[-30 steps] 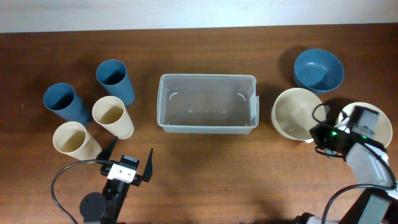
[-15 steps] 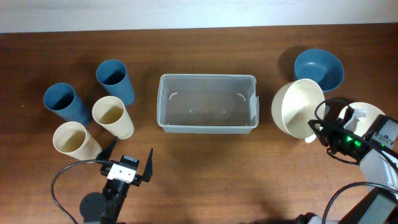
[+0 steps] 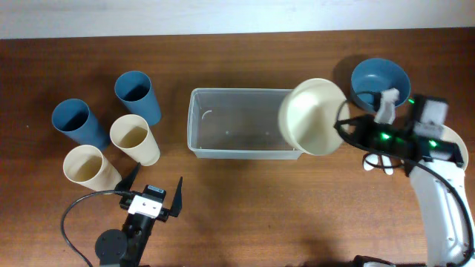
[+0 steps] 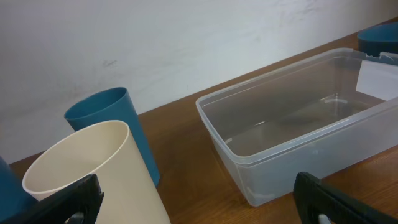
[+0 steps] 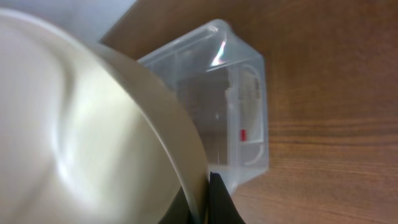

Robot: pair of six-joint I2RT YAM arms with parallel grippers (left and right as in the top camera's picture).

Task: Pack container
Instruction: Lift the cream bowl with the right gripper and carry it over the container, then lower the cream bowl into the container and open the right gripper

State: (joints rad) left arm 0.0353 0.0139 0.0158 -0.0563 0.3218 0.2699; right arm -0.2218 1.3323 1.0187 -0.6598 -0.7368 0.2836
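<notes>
The clear plastic container (image 3: 245, 91) stands at the table's middle and holds nothing. My right gripper (image 3: 343, 132) is shut on the rim of a cream bowl (image 3: 315, 115) and holds it tilted on edge in the air over the container's right end. In the right wrist view the cream bowl (image 5: 81, 124) fills the left side, the fingers (image 5: 208, 199) pinch its rim, and the container (image 5: 230, 93) lies beyond. My left gripper (image 3: 152, 196) is open and empty at the front left. In the left wrist view its fingers (image 4: 199, 205) frame the container (image 4: 298, 124).
A blue bowl (image 3: 378, 81) sits at the back right, behind my right arm. Two blue cups (image 3: 137, 93) (image 3: 74, 120) and two cream cups (image 3: 133, 137) (image 3: 87, 165) stand left of the container. A cream cup (image 4: 93, 168) is close in front of the left gripper.
My right gripper has lifted the cream bowl off the table, tipped it on edge and carried it left, from beside the container to over its right end. The left arm has not moved.
</notes>
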